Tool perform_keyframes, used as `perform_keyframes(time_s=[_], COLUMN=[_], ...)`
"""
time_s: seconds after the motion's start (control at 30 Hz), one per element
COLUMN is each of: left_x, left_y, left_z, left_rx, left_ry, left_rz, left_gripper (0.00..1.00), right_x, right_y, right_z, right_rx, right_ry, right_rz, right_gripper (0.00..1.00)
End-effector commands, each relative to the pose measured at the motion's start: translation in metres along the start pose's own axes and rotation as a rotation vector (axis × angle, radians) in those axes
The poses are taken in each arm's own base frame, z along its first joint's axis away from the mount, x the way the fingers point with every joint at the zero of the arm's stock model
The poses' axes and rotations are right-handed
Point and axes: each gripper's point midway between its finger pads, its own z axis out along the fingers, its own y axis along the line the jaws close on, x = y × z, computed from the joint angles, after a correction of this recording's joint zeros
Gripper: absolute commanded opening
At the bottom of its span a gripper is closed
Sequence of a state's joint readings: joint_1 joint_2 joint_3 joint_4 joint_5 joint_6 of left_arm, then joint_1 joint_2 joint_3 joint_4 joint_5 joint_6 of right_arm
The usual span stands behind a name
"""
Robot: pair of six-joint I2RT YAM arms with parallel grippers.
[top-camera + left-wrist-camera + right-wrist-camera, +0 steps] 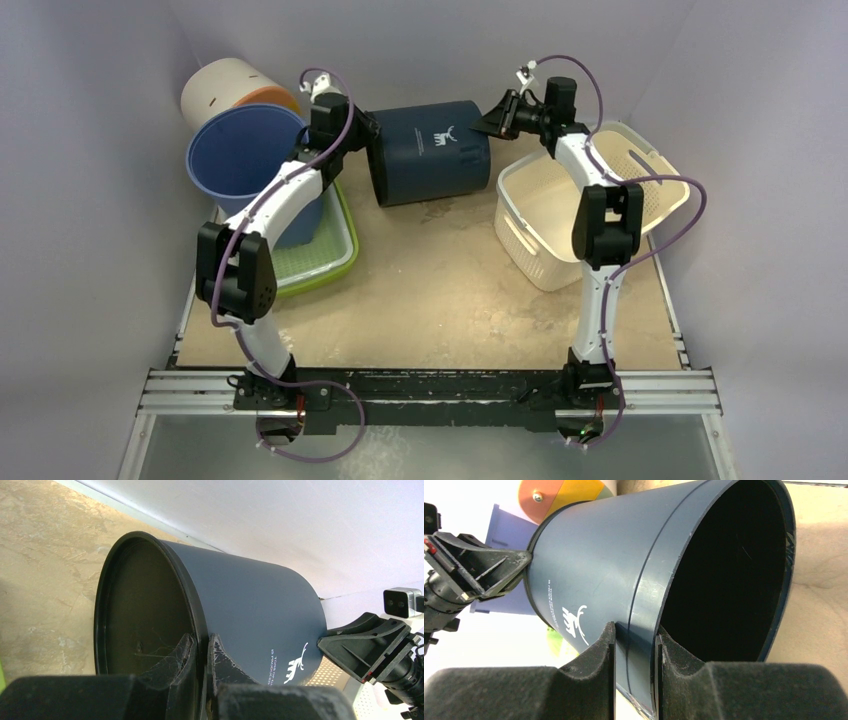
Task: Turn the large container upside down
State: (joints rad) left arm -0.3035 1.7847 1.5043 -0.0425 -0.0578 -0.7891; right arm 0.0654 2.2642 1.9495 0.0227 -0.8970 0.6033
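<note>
While the container [430,160] lies on its side at the upper centre of the top frame, between the blue bucket [240,160] and the white basket [560,215], the flip looks about half done.

The left tool [365,135] is pinching the rim at the container's left end, one finger inside and one outside the wall. The right tool [490,125] is pinching the rim at the right end the same way, fingers pressed onto the wall.

I cannot tell whether the side touches the desk [440,290] or hangs just above it.

Long axis: near level, running left-right across the top frame, with the right end slightly higher in the picture. The right wrist view looks into a deep dark hollow, so I take the mouth to face frame right, toward the basket. The left wrist view shows a shallow recessed face, likely the base, facing frame left toward the bucket. The deer logo sits on the upper side.

Step in hand, as I judge it: two-arm rotation from sideways to mouth-down.

The next move calls for the right tool to let go of the rim while the left keeps hold, the mouth end swinging down and the base end coming up. The left rim pinch must hold, since thin-wall grips may slip. Then lower it onto bare desk in the frame centre, away from the basket and the green tray [320,255].
</note>
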Motion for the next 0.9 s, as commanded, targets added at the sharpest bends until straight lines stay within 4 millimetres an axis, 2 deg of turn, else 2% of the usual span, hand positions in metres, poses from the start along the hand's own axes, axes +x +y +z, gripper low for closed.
perform_keyframes(time_s=[0.0,0.13,0.3,0.43,0.57,0.67,0.87], left_x=[-0.042,-0.048,-0.046,-0.047,-0.051,-0.046,-0.044], left_y=[-0.09,-0.114,-0.136,-0.158,-0.176,-0.178,-0.197], left_z=[-0.022,-0.032,-0.035,-0.037,-0.034,-0.021,-0.006], left_rx=[0.218,0.263,0.31,0.352,0.384,0.386,0.438], left_ry=[-0.104,-0.119,-0.116,-0.116,-0.121,-0.112,-0.114], left_rz=[0.041,0.043,0.03,0.037,0.052,0.051,0.034], left_gripper=[0.0,0.0,0.0,0.0,0.0,0.0,0.0], right_x=[0.05,0.049,0.044,0.036,0.027,0.024,0.028], right_y=[-0.121,-0.125,-0.13,-0.135,-0.142,-0.146,-0.152], right_z=[-0.001,-0.004,-0.008,-0.013,-0.014,-0.013,-0.012], right_rx=[0.357,0.391,0.441,0.496,0.54,0.552,0.559], right_ry=[0.07,0.073,0.069,0.063,0.056,0.054,0.068], right_rz=[-0.007,-0.016,-0.031,-0.053,-0.067,-0.071,-0.073], right_gripper=[0.17,0.22,0.4,0.5,0.52,0.52,0.52])
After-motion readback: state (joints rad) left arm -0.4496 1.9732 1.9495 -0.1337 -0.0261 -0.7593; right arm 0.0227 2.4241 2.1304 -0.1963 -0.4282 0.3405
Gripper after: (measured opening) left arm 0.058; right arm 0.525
